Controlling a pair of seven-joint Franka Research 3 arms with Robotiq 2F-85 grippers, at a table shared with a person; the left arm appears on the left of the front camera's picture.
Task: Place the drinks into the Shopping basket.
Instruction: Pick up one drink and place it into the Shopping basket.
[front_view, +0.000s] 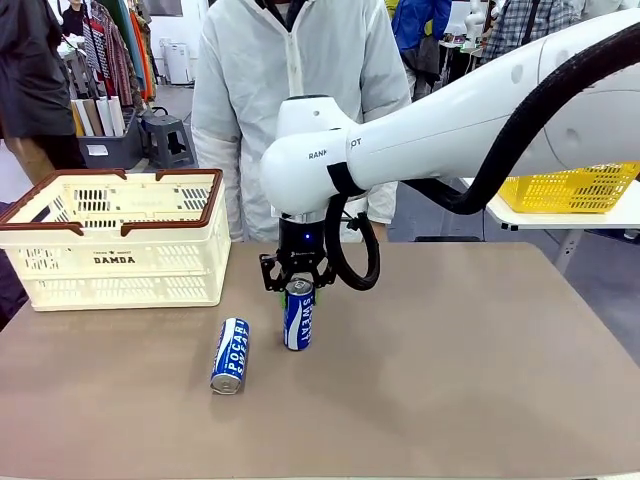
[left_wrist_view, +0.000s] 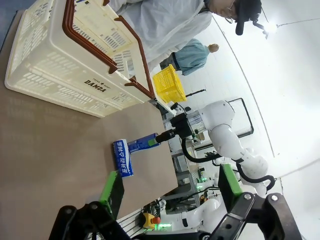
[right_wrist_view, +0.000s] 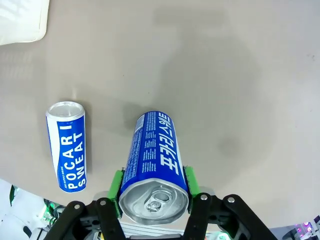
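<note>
Gripping a blue, silver-topped Pocari Sweat can (right_wrist_view: 152, 150), the right hand (right_wrist_view: 153, 185); left hand (left_wrist_view: 170, 187) gapes empty.

**Robot pose.** We see the right arm (front_view: 470, 120) reach in from the right side and across the middle of the table, with its wrist turned straight down. The right gripper (front_view: 298, 283) points downward. Its green pads (right_wrist_view: 116, 185) press against both sides of a blue can (right_wrist_view: 152, 160) near the can's top end. The left gripper (left_wrist_view: 169, 172) holds nothing, and its fingers (left_wrist_view: 111, 192) are spread wide apart.
</note>
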